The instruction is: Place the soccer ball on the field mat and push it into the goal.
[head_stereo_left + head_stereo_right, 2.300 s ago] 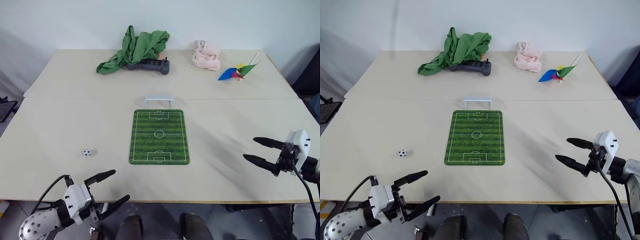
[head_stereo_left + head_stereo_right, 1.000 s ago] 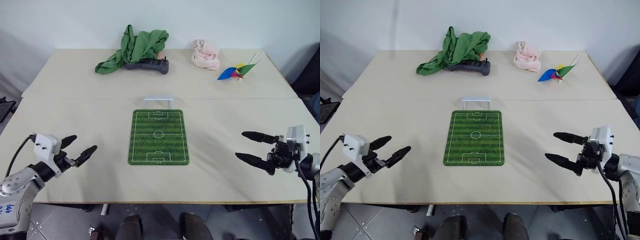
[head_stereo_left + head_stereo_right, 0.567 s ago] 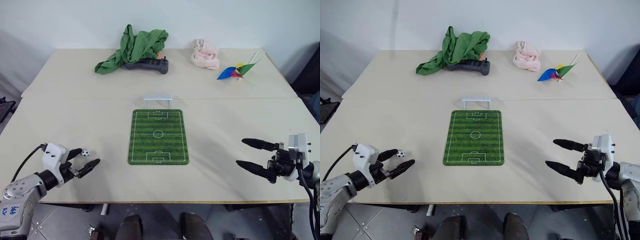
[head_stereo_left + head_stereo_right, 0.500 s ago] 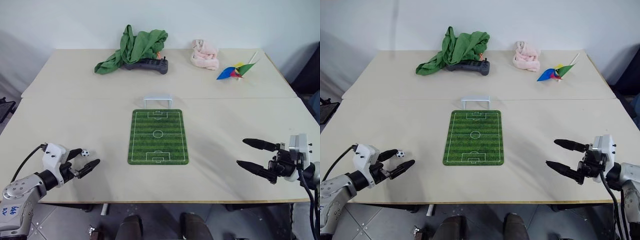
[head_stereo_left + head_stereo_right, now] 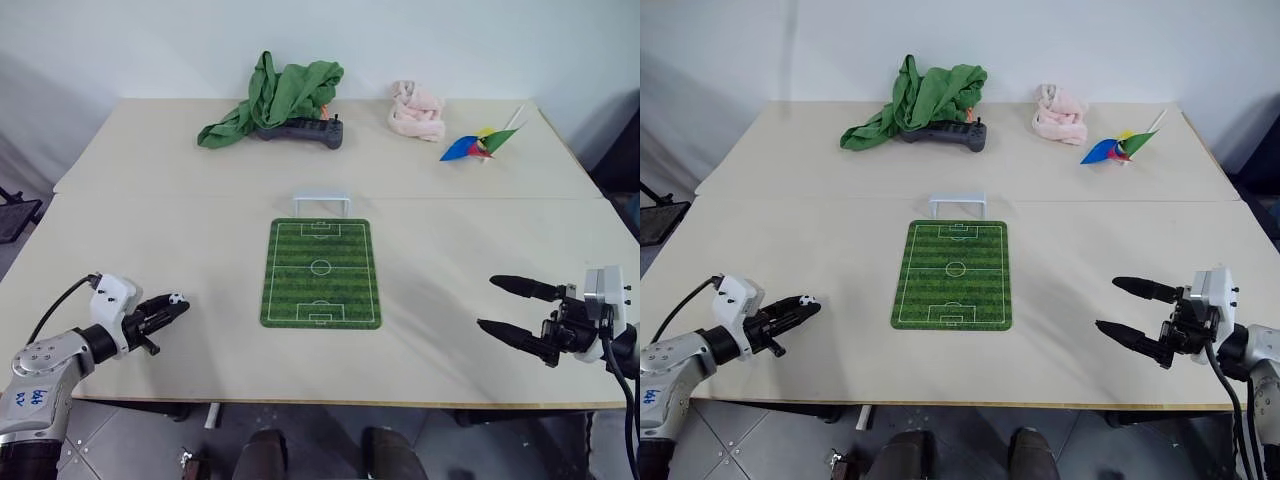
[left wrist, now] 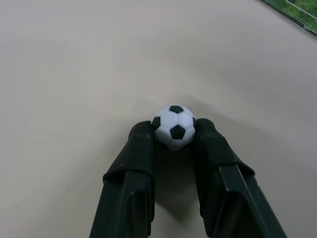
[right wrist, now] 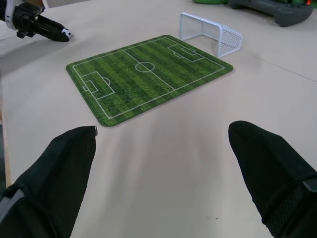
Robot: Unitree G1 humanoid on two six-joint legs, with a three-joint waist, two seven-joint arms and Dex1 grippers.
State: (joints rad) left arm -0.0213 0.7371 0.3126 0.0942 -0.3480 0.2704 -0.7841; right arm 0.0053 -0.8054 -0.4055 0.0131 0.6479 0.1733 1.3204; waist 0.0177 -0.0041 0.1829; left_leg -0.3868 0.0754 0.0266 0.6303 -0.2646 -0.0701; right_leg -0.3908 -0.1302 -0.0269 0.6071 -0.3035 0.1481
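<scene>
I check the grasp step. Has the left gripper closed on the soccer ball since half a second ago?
Yes. The left gripper, then open around the soccer ball, now pinches it between its fingertips, left of the field mat.

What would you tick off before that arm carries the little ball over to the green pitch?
1. Soccer ball pinched between the left pincer tips: ok.
2. Ball lifted off the table: cannot tell.
3. Field mat lies flat with nothing on it: ok.
4. Goal upright at the mat's far end, mouth facing the mat: ok.
5. Right pincer open and away from the mat: ok.
6. Green cloth, controller and pinwheel far behind the goal: ok.
</scene>
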